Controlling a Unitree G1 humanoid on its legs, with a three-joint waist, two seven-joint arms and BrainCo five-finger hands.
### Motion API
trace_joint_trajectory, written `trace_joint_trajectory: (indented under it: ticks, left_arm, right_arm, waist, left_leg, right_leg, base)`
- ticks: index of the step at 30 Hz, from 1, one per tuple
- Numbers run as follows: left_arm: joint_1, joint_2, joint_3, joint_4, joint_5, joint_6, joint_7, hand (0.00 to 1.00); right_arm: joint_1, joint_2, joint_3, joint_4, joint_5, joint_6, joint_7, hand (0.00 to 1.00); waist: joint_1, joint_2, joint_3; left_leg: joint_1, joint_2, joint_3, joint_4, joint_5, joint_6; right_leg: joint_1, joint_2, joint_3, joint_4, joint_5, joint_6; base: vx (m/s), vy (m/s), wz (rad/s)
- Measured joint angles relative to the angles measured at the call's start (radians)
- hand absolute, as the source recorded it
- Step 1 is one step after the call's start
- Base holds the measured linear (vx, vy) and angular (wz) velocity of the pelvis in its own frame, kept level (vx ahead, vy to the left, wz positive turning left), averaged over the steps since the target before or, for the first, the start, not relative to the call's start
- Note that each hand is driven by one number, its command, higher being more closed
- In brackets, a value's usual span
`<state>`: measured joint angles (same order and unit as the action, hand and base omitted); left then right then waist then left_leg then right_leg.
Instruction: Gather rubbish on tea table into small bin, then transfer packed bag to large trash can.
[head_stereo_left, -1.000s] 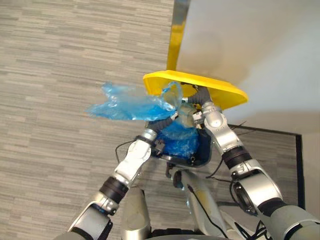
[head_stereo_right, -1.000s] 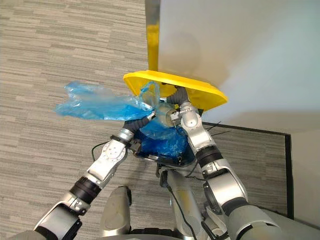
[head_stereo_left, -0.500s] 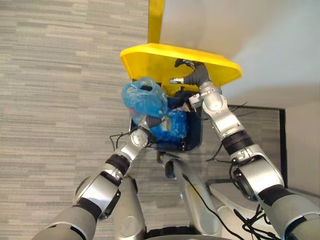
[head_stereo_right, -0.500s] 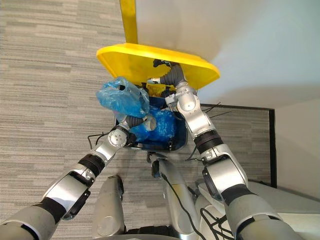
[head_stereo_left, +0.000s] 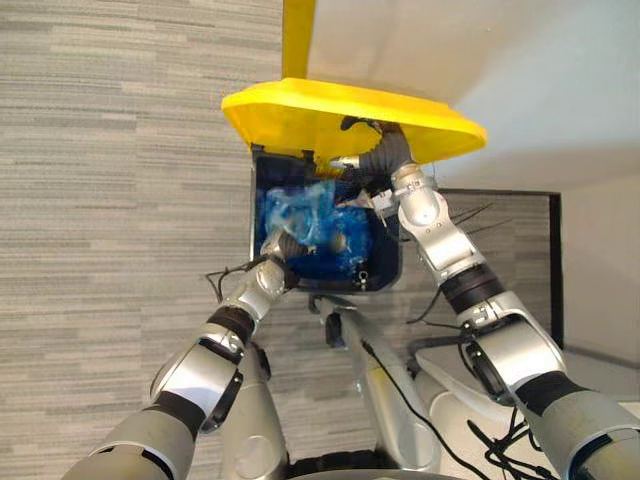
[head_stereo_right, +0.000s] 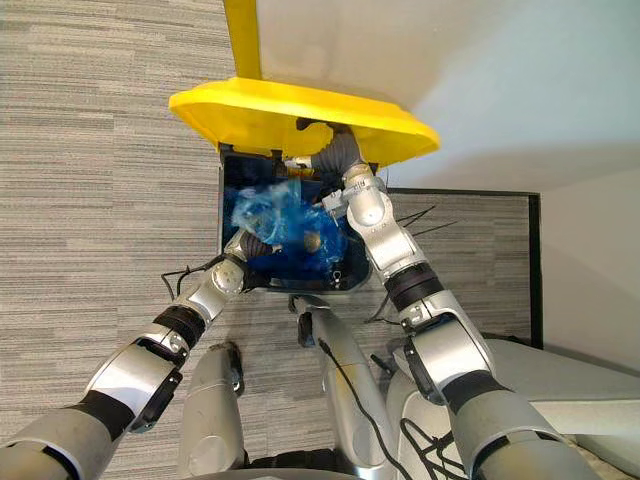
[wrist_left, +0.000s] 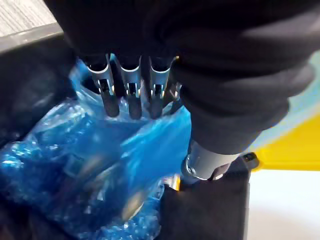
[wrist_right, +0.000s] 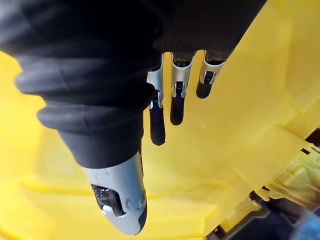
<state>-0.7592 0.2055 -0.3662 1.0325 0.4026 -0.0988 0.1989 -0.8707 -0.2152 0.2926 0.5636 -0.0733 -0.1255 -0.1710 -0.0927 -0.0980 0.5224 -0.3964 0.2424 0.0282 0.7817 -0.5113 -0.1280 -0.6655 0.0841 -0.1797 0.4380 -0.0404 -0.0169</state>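
Observation:
The large trash can (head_stereo_left: 254, 215) has a dark body and a yellow lid (head_stereo_left: 330, 112), which stands tipped up. My right hand (head_stereo_left: 372, 158) is under the lid with straight fingers (wrist_right: 174, 102) laid against its yellow underside (wrist_right: 245, 115). The packed blue bag (head_stereo_left: 312, 228) lies inside the can on a blue liner. My left hand (head_stereo_left: 279, 243) hovers at the can's near rim, just above the bag (wrist_left: 95, 165). Its fingers (wrist_left: 131, 92) are straight and hold nothing.
Grey striped carpet (head_stereo_left: 110, 200) spreads to the left of the can. A white wall (head_stereo_left: 520, 60) rises behind it, with a yellow strip (head_stereo_left: 297, 40) at its edge. A thin black frame (head_stereo_left: 553, 260) runs across the floor on the right.
The blue bag hung out to the left in my left hand, then swung over the can. It now lies inside and the left hand has opened. The right hand kept the lid up.

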Motion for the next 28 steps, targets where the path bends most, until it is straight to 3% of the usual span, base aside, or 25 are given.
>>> trace_joint_trajectory:
  ticks: [2, 7, 8, 12, 14, 16, 18, 19, 21, 23, 25, 28]
  left_arm:
    - [0.012, -0.003, 0.020, -0.001, 0.002, 0.006, 0.000, 0.00]
    - [0.101, 0.034, 0.040, -0.079, -0.044, 0.004, -0.002, 0.00]
    - [0.173, 0.056, 0.058, -0.153, -0.086, -0.006, -0.003, 0.00]
    - [0.385, 0.105, 0.145, -0.312, -0.195, -0.049, -0.025, 0.00]
    - [0.491, 0.121, 0.212, -0.360, -0.233, -0.064, -0.039, 0.00]
    - [0.666, 0.120, 0.310, -0.406, -0.284, -0.065, -0.066, 0.00]
    - [0.789, 0.106, 0.371, -0.440, -0.330, -0.065, -0.084, 0.00]
    - [0.847, 0.089, 0.417, -0.441, -0.361, -0.063, -0.094, 0.00]
    - [0.913, 0.069, 0.465, -0.452, -0.400, -0.063, -0.107, 0.00]
    - [0.983, 0.062, 0.483, -0.496, -0.423, -0.063, -0.114, 0.00]
    - [1.025, 0.052, 0.488, -0.530, -0.432, -0.062, -0.131, 0.00]
    - [1.044, -0.027, 0.485, -0.533, -0.431, -0.058, -0.159, 0.00]
  right_arm:
    - [0.039, -0.006, 0.000, -0.001, -0.023, -0.001, 0.002, 0.00]
    - [0.206, -0.050, -0.014, -0.113, -0.058, 0.000, 0.024, 0.00]
    - [0.278, -0.049, -0.027, -0.147, -0.058, 0.000, 0.030, 0.00]
    - [0.494, -0.047, -0.064, -0.214, -0.057, 0.000, 0.070, 0.00]
    - [0.579, -0.045, -0.087, -0.227, -0.057, -0.004, 0.091, 0.00]
    - [0.717, -0.045, -0.096, -0.224, -0.066, -0.003, 0.128, 0.00]
    - [0.812, -0.036, -0.115, -0.223, -0.092, -0.004, 0.157, 0.00]
    - [0.869, -0.025, -0.142, -0.208, -0.097, -0.005, 0.175, 0.00]
    - [0.952, -0.007, -0.181, -0.161, -0.098, -0.004, 0.194, 0.00]
    - [1.030, 0.022, -0.215, -0.126, -0.108, -0.004, 0.202, 0.00]
    - [1.096, 0.035, -0.227, -0.107, -0.132, -0.004, 0.209, 0.00]
    - [1.153, 0.052, -0.285, -0.083, -0.134, -0.002, 0.215, 0.00]
  waist:
    - [0.003, 0.000, 0.000]
    - [0.025, 0.001, 0.000]
    - [0.041, 0.003, -0.001]
    - [0.060, 0.005, -0.003]
    - [0.068, 0.003, -0.011]
    - [0.097, 0.010, -0.089]
    - [0.109, 0.022, -0.107]
    - [0.101, 0.027, -0.136]
    - [0.093, 0.050, -0.176]
    - [0.080, 0.042, -0.230]
    - [0.081, 0.017, -0.267]
    - [0.081, 0.019, -0.303]
  left_leg:
    - [0.023, 0.001, -0.004, -0.006, 0.000, 0.000]
    - [0.077, 0.003, -0.055, -0.012, 0.006, -0.018]
    - [0.104, 0.007, -0.060, -0.012, 0.010, -0.024]
    - [0.195, -0.004, -0.069, -0.029, 0.012, -0.026]
    - [0.230, -0.037, -0.053, -0.042, 0.024, -0.007]
    - [0.244, -0.069, 0.014, -0.064, 0.053, 0.029]
    - [0.285, -0.072, 0.070, -0.127, 0.097, 0.070]
    - [0.300, -0.072, 0.083, -0.159, 0.119, 0.077]
    - [0.321, -0.075, 0.088, -0.245, 0.170, 0.078]
    - [0.323, -0.075, 0.083, -0.326, 0.211, 0.074]
    - [0.295, -0.078, 0.086, -0.340, 0.225, 0.063]
    - [0.283, -0.068, 0.116, -0.419, 0.282, 0.041]
  right_leg:
    - [0.018, -0.002, -0.003, 0.011, -0.010, 0.014]
    - [0.077, -0.014, -0.050, 0.043, -0.050, 0.003]
    - [0.111, -0.015, -0.067, 0.034, -0.063, -0.004]
    - [0.226, -0.023, -0.082, 0.006, -0.062, -0.011]
    - [0.255, -0.047, -0.066, -0.017, -0.040, 0.009]
    - [0.266, -0.071, -0.034, -0.082, 0.015, 0.043]
    - [0.290, -0.108, -0.050, -0.069, 0.006, 0.065]
    - [0.273, -0.126, -0.045, 0.084, -0.014, 0.022]
    - [0.293, -0.152, -0.035, 0.289, -0.074, 0.002]
    - [0.349, -0.168, -0.008, 0.388, -0.126, 0.029]
    - [0.428, -0.191, 0.030, 0.363, -0.146, 0.076]
    - [0.445, -0.155, 0.013, 0.216, -0.166, 0.080]
  base:
    - [0.00, -0.010, 0.08]
    - [0.00, -0.032, 0.28]
    - [0.00, -0.022, 0.24]
    - [-0.04, 0.035, 0.20]
    - [-0.13, 0.129, -0.07]
    - [-0.20, 0.250, -0.55]
    - [-0.26, 0.206, -0.54]
    - [-0.25, 0.141, -0.35]
    - [-0.15, 0.091, -0.07]
    - [-0.05, -0.011, 0.00]
    - [-0.02, -0.108, -0.16]
    - [-0.08, -0.090, -0.25]
